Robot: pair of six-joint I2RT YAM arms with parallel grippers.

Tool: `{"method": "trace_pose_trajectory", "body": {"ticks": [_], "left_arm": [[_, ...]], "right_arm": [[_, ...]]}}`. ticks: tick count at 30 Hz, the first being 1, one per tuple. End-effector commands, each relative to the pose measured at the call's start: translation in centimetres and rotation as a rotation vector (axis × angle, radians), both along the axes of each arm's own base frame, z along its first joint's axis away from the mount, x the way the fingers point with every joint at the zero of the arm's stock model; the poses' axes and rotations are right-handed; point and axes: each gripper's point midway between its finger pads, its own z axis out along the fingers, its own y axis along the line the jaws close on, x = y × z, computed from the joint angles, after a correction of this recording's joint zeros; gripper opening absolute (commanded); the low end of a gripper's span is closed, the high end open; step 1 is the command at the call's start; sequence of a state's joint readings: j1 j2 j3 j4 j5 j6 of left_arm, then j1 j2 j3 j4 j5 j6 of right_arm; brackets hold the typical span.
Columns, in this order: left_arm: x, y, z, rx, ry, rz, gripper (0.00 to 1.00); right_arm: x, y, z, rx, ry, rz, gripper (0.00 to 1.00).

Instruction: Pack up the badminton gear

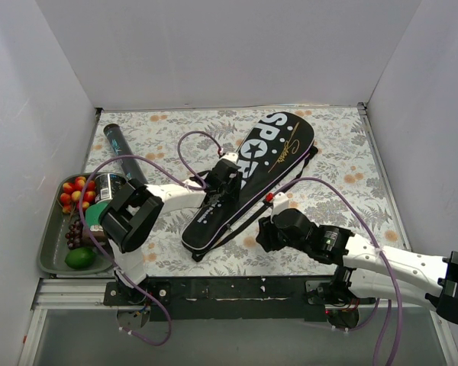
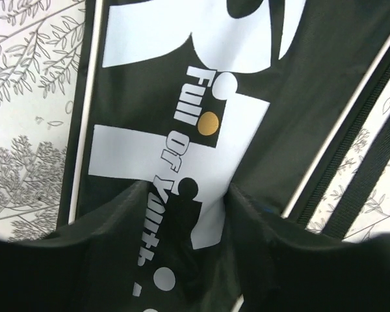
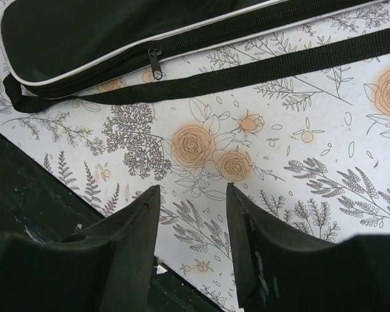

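The left arm [image 1: 175, 196] is reaching from the lower left of the top view toward the centre, with its elbow folded close to the base. The left gripper [image 1: 220, 191] is pointing down with its jaws standing apart. The right arm [image 1: 397, 263] is lying low across the lower right, stretching leftward. The right gripper [image 1: 265, 233] is keeping its fingers [image 3: 133, 227] parted, with nothing between them.
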State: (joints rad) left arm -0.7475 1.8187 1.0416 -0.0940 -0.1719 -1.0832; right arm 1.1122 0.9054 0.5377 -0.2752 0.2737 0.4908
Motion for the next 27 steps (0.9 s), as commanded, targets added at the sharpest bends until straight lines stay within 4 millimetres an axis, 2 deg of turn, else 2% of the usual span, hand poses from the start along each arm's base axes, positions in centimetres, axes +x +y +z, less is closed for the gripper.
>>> {"method": "trace_pose_trajectory", "body": {"ticks": [1,3,4,7,11,16,20,23,27], "left_arm": [[-4.7,1.5,-5.3,0.154,0.161,-0.077,0.34],[-5.4,1.6,-6.1,0.164,0.185,-0.066,0.23],[-5.7,1.7,-6.4,0.166,0.196,-0.058,0.12],[-6.8,2.6,-7.7,0.171,0.254,0.009,0.00],[-7.6,3.2,-8.3,0.143,0.296,0.109,0.00],[-8.0,3.7,-8.0,0.081,0.326,0.235,0.00],[-8.3,5.1,-8.4,0.039,0.354,0.347,0.00],[-8.3,5.6,-7.8,0.001,0.354,0.385,0.00],[-10.0,6.6,-7.2,-0.057,0.372,0.431,0.00]], "right_arm": [[0.0,0.2,0.6,0.046,-0.008,-0.006,0.53],[0.0,0.2,0.7,0.056,-0.009,-0.007,0.53],[-0.1,0.2,0.7,0.058,-0.009,-0.007,0.53],[-0.2,0.2,0.8,0.067,-0.004,-0.008,0.53],[-0.4,0.3,0.8,0.082,0.003,0.001,0.53],[-0.7,0.5,0.9,0.082,0.008,0.024,0.53],[-1.0,0.5,1.0,0.077,0.013,0.041,0.53],[-1.3,0.4,0.9,0.068,0.023,0.059,0.53],[-1.5,0.4,0.8,0.061,0.031,0.067,0.53]]}}
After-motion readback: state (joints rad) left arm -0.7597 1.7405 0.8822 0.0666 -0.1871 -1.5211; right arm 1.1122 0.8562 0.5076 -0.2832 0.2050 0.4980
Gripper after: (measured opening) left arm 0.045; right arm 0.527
